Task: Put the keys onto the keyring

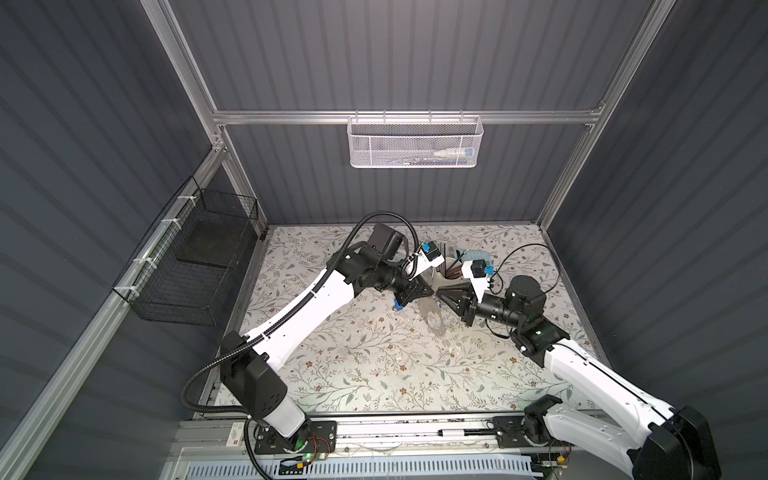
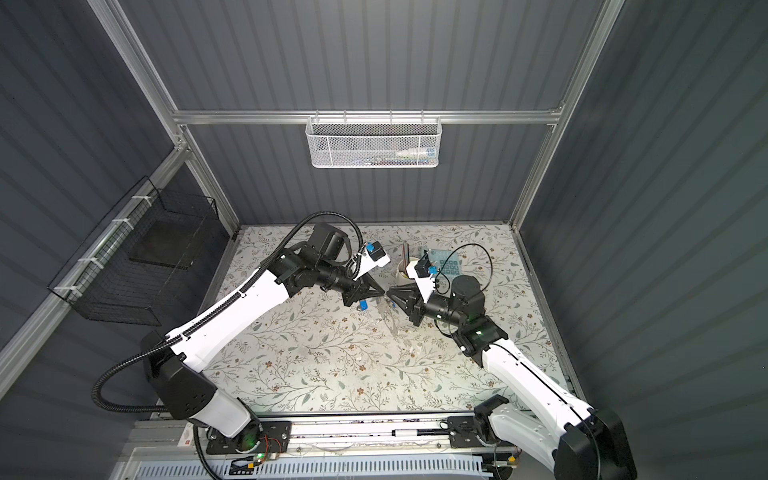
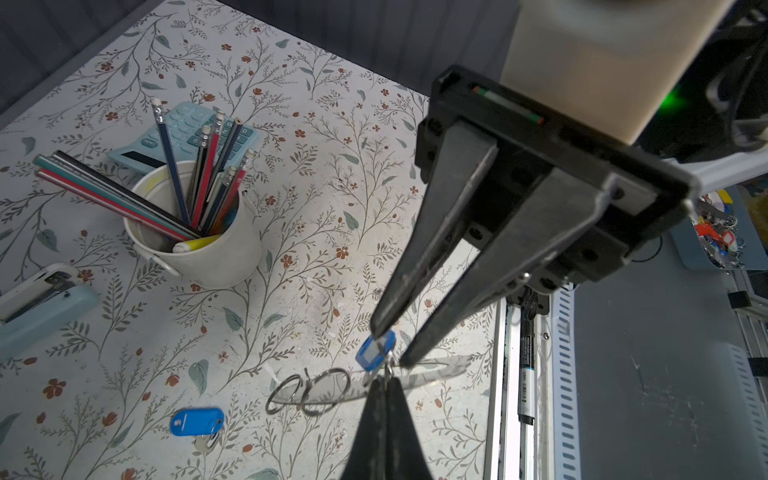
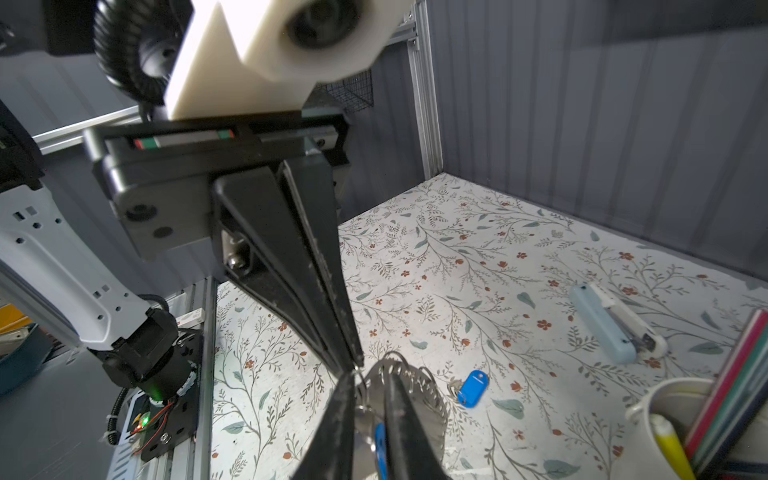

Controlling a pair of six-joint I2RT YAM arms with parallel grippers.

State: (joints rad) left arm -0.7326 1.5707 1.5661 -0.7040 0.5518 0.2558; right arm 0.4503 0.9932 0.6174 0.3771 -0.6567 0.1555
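Observation:
In the left wrist view my left gripper [image 3: 386, 380] is shut on the small metal ring of one of the keys [image 3: 376, 351], whose blue tag hangs just past its tip. My right gripper [image 3: 395, 345] faces it with its jaws slightly apart and the tag between them. In the right wrist view that key [image 4: 380, 444] shows edge-on between the fingers [image 4: 336, 428]. The keyring [image 3: 432, 372], a flat grey studded oval, lies just behind the tips with two wire rings [image 3: 328, 390] on it. A second key [image 3: 197, 422] lies on the table. In both top views the gripper tips [image 1: 434, 293] meet above the keyring [image 1: 434, 322].
A white cup [image 3: 224, 262] of pencils stands behind the grippers, with a pale blue calculator [image 3: 178, 129] beyond it and a pale blue stapler [image 3: 41, 307] beside it. A white mesh basket [image 1: 415, 141] hangs on the back wall. A black wire basket [image 1: 195, 257] is on the left wall.

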